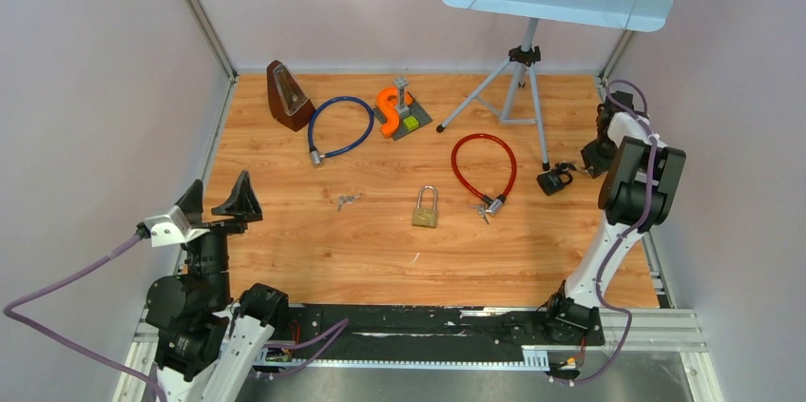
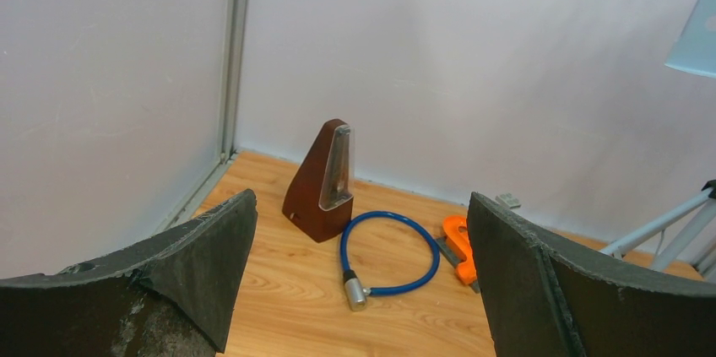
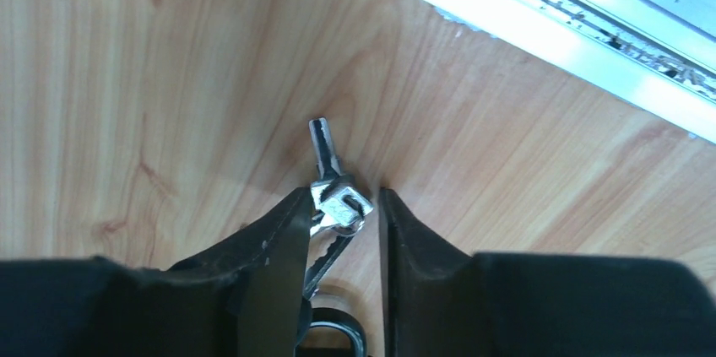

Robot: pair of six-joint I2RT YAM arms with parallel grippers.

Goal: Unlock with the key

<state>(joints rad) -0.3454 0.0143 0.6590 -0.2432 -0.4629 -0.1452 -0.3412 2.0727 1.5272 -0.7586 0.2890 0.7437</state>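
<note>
A small bunch of silver keys (image 3: 325,150) on a ring lies on the wooden table by the right edge rail. My right gripper (image 3: 342,198) straddles it with the jaws narrowed. The left finger (image 3: 283,226) touches the bunch and the right finger (image 3: 401,230) stands a small gap away. Just left of the keys shows the shackle of a black padlock (image 3: 336,333), which lies beside the right gripper (image 1: 594,157) as the black padlock (image 1: 554,180) in the top view. My left gripper (image 1: 219,202) hovers open at the near left, empty.
A brass padlock (image 1: 425,209) lies mid-table, with loose keys (image 1: 349,200) to its left. A red cable lock (image 1: 485,169), a blue cable lock (image 1: 339,128), a metronome (image 1: 288,96), an orange clamp block (image 1: 394,109) and a music stand tripod (image 1: 518,79) sit farther back.
</note>
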